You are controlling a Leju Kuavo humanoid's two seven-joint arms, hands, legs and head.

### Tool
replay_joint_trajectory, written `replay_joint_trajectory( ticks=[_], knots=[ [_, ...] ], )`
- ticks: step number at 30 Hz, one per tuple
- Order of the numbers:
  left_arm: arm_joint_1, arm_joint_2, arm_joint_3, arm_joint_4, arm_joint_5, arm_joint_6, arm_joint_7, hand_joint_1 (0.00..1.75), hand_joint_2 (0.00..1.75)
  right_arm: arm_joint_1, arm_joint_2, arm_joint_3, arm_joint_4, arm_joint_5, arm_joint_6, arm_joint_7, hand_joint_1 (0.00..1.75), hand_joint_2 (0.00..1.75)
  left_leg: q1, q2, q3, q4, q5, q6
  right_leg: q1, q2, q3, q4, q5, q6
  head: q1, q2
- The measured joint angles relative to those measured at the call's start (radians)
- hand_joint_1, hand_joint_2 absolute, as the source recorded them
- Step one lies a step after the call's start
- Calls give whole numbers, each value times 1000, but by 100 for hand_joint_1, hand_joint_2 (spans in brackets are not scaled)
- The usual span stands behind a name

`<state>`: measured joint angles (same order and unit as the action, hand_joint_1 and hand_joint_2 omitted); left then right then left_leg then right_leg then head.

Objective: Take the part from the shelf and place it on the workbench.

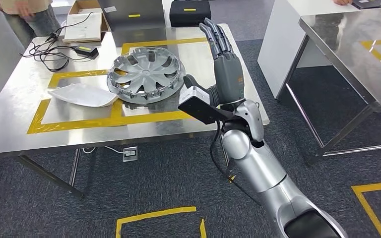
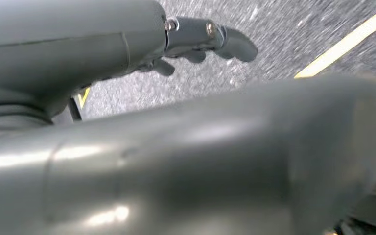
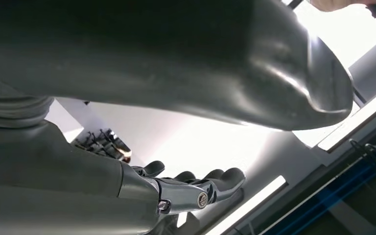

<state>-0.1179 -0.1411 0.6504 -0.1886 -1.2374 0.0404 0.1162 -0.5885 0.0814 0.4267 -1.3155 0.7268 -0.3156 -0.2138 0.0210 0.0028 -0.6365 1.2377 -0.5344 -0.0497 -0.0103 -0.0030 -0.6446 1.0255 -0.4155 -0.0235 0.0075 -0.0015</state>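
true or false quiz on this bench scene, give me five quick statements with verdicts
1. The hubcap lies on the workbench. True.
2. The right robot hand holds the hubcap. False: it is raised beside the hubcap with its fingers straight, holding nothing.
3. A white curved part lies beside the hubcap, inside the yellow tape outline. True.
4. A black case sits at the near edge of the bench. False: it is at the far edge.
5. The left robot hand rests on the workbench. False: it hangs over the grey floor, holding nothing.
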Motion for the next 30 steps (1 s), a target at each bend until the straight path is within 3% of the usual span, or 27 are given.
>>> replay_joint_trajectory(
  ticks=[2, 4, 6, 7, 8, 9, 11, 12, 13, 14, 16, 18, 19, 21, 23, 25, 26, 27, 28, 29, 30],
  knots=[
    [-3, -1, 0, 0, 2, 1, -1, 0, 0, 17, -4, -12, -16, -3, 1, -5, 0, 0, 1, -3, 91, -123, 6, 0, -2, 1, -23, 8, 16, 13, 0, 0],
    [-3, -2, 4, 0, 12, 3, -2, 0, 0, 26, -9, -23, -26, -3, 2, -7, 0, 0, -4, -7, 130, -193, -14, 14, -1, 1, -31, 11, 32, 27, 1, 0],
    [0, -4, 14, 0, 24, 7, -2, 0, 0, 36, -20, -36, -25, 0, 4, 5, 0, 0, -8, -6, 119, -198, -4, 38, -3, 1, -32, 6, 45, 42, 0, 0],
    [1, -4, 18, 0, 28, 9, -2, 0, 0, 43, -27, -44, -21, 4, 5, 15, 0, 0, -8, -5, 112, -198, 6, 50, -5, 2, -36, 10, 37, 49, 0, 0],
    [3, -4, 22, 0, 31, 11, -2, 0, 0, 54, -37, -55, -11, 9, 3, 28, 0, 0, -8, -3, 103, -200, 17, 60, -7, 2, -46, 30, 9, 54, 0, 0],
    [4, -4, 24, 0, 33, 12, -2, 0, 0, 67, -50, -69, 7, 14, -5, 40, 0, 0, -8, -2, 91, -201, 30, 68, -8, 3, -61, 71, -38, 57, 0, 0],
    [8, -5, 27, 0, 35, 14, -1, 0, 0, 101, -77, -107, 71, 22, -39, 56, 0, 0, -9, -4, 63, -200, 54, 77, -5, 4, -92, 191, -136, 60, 1, 0],
    [11, -6, 29, 0, 37, 15, -1, 0, 0, 123, -92, -131, 116, 24, -63, 59, 0, 0, -11, -6, 48, -198, 65, 80, -3, 5, -99, 246, -158, 60, 1, 0],
    [15, -7, 31, 0, 39, 16, -1, 0, 0, 146, -108, -158, 166, 26, -89, 59, 0, 0, -12, -8, 34, -196, 75, 81, -1, 5, -94, 278, -156, 59, 1, 0],
    [21, -8, 33, 0, 41, 17, -2, 0, 0, 171, -124, -188, 218, 26, -112, 61, 0, 0, -13, -9, 20, -191, 83, 82, 3, 5, -73, 279, -136, 55, 1, 0],
    [31, -10, 40, 0, 48, 22, -1, 0, 0, 218, -157, -256, 325, 16, -137, 73, 0, 0, -15, -10, 0, -182, 95, 81, 16, 4, 21, 182, -97, 38, 1, 0],
    [35, -15, 47, 0, 53, 24, 1, 0, 0, 261, -185, -332, 425, 2, -141, 72, 0, 0, -17, -11, -10, -178, 107, 76, 28, -2, 112, 52, -105, 18, 1, 0],
    [36, -17, 50, 0, 54, 25, 2, 0, 0, 278, -194, -370, 471, -3, -141, 64, 0, 0, -17, -12, -13, -180, 115, 70, 32, -5, 132, 15, -115, 11, 2, 0],
    [41, -18, 56, 0, 54, 25, 4, 0, 0, 311, -207, -436, 551, -13, -123, 70, 0, 0, -17, -9, -15, -190, 132, 58, 31, -6, 129, -6, -102, 6, 5, 0],
    [48, -17, 61, 1, 55, 25, 6, 0, 0, 339, -212, -492, 625, -52, -53, 97, 0, 0, -19, -6, -24, -179, 110, 47, 23, -4, 119, -23, -75, -1, 5, 0],
    [52, -15, 67, 1, 55, 25, 2, 0, 0, 374, -215, -559, 705, -136, 65, 85, 0, 0, -18, -6, -48, -105, 23, 38, 16, -7, 101, -31, -50, -3, 3, 0],
    [54, -14, 69, 1, 55, 24, -4, 0, 0, 399, -217, -605, 752, -190, 136, 67, 0, 0, -17, -6, -62, -45, -26, 32, 15, -11, 89, -30, -41, -4, 2, 0],
    [56, -13, 70, 1, 54, 23, -11, 0, 0, 427, -218, -653, 799, -245, 205, 54, 0, 0, -15, -6, -70, 13, -56, 27, 14, -18, 75, -29, -32, -2, 2, 0],
    [58, -11, 71, 2, 51, 21, -19, 0, 0, 457, -218, -702, 846, -298, 266, 53, 0, 0, -13, -6, -69, 54, -64, 23, 14, -24, 62, -27, -24, 0, 2, 0],
    [61, -9, 71, 2, 48, 19, -26, 0, 0, 486, -217, -751, 889, -345, 316, 70, 0, 0, -11, -5, -55, 69, -50, 19, 12, -30, 47, -23, -16, 2, 2, 0],
    [64, -7, 71, 2, 43, 16, -33, 0, 0, 511, -212, -798, 928, -387, 352, 105, 0, 0, -8, -5, -22, 48, -25, 16, 11, -33, 31, -18, -8, 6, 3, 0]
  ],
)
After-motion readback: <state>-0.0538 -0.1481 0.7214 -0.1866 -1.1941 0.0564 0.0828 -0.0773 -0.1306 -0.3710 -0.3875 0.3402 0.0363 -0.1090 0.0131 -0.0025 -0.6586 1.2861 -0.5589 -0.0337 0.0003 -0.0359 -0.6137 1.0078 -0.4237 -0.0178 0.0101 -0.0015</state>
